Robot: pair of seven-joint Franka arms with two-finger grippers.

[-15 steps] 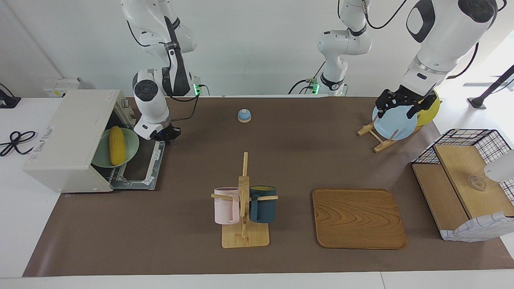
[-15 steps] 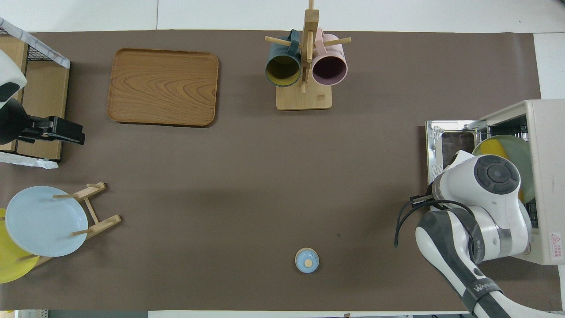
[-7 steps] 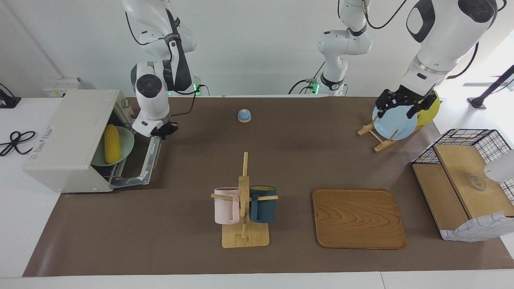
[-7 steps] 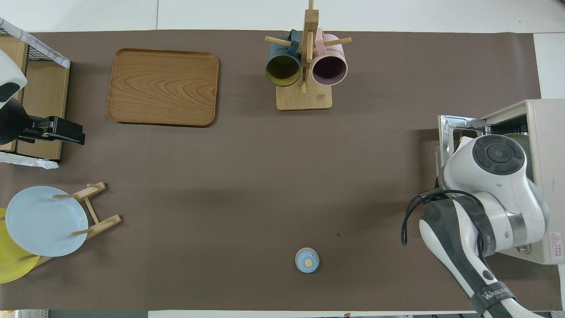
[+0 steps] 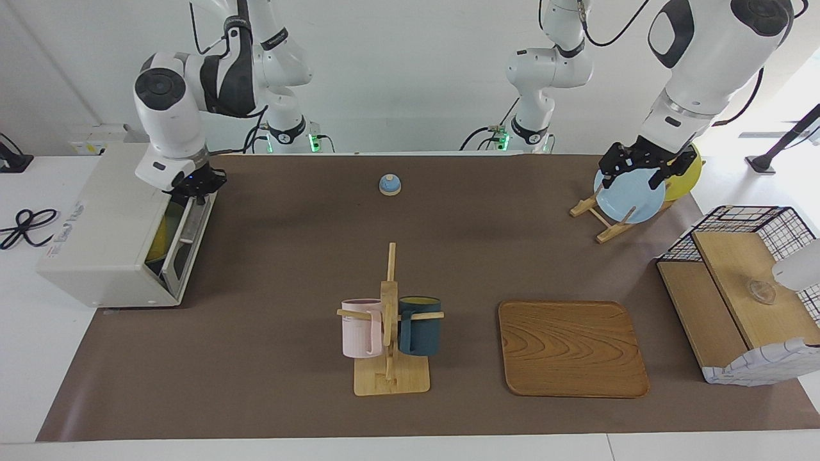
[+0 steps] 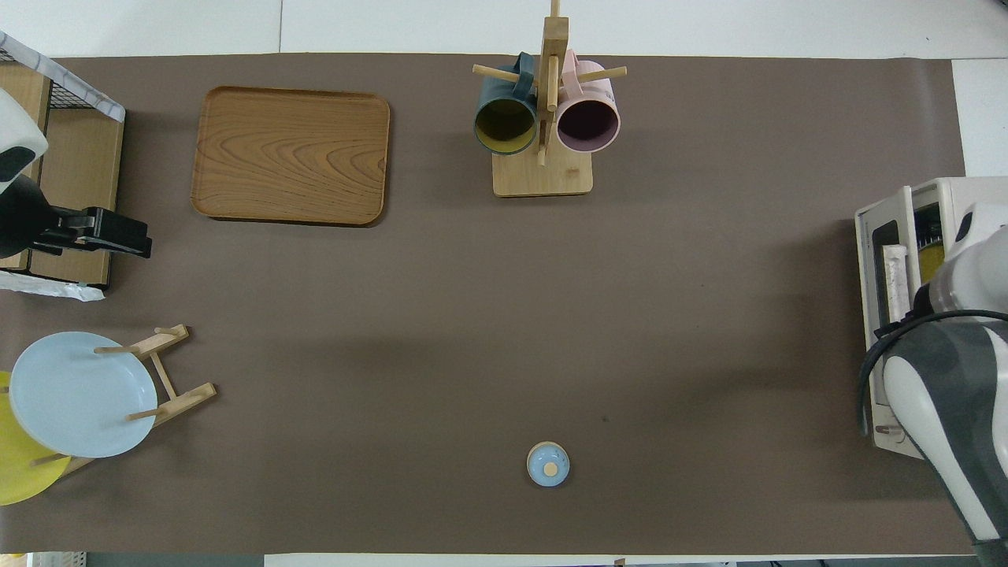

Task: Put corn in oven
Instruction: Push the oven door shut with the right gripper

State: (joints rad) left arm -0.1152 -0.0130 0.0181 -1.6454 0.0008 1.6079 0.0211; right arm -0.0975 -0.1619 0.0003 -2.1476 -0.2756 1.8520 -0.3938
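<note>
The cream-white oven [image 5: 102, 224] [image 6: 937, 189] stands at the right arm's end of the table. Its glass door [image 5: 186, 240] is swung up almost shut, leaning slightly outward. Only a yellow strip of the corn [image 6: 933, 256] shows, through the gap above the door, inside the oven. My right gripper [image 5: 195, 186] is shut and rests against the door's top edge. In the overhead view its own wrist hides it. My left gripper [image 5: 631, 173] hangs open and raised at the left arm's end of the table, holding nothing.
A mug rack [image 5: 391, 326] with a pink and a dark blue mug stands mid-table, and a wooden tray [image 5: 572, 349] lies beside it. A small blue bell [image 5: 389, 184] sits near the robots. A plate rack holds a blue plate [image 5: 628, 198] by a wire-and-wood basket [image 5: 743, 301].
The oven door went from lying flat open to nearly shut, my right gripper rising with it toward the oven top. Plate and corn are now inside. The left arm stayed still.
</note>
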